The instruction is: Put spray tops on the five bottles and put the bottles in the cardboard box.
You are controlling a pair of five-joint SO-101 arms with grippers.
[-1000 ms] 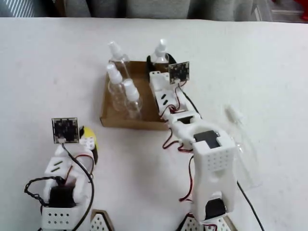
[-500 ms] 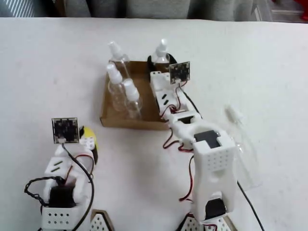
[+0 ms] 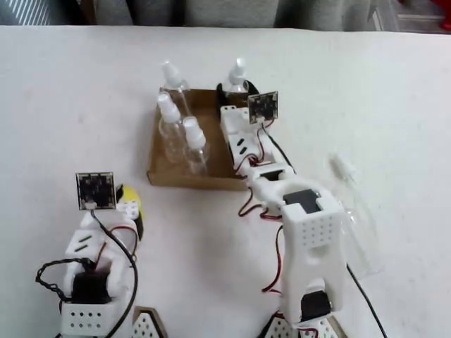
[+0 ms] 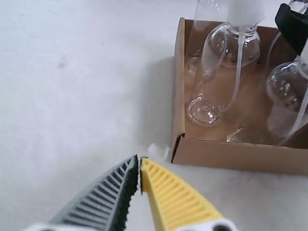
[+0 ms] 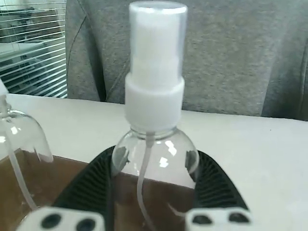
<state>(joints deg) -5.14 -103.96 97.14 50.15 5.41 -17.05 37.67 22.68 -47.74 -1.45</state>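
Stillness marks the desk [image 3: 70,84]: over the last second the cardboard box [image 3: 158,169] and the three bottles [image 3: 184,134] standing in it keep their places, and the right end effector [image 3: 235,89] stays clamped on a capped fourth bottle [image 5: 155,96] at the box's far right corner, nudged barely rightward. That bottle seems ready for release, while a fifth bottle [image 3: 358,215] lies on the desk farther right and the left end effector [image 4: 139,168], fingers together, sits near left.

We lose the cardboard box's [image 3: 190,179] right side under the right arm [image 3: 310,232]; the held bottle's [image 5: 154,154] base is cut off by the wrist view's edge.
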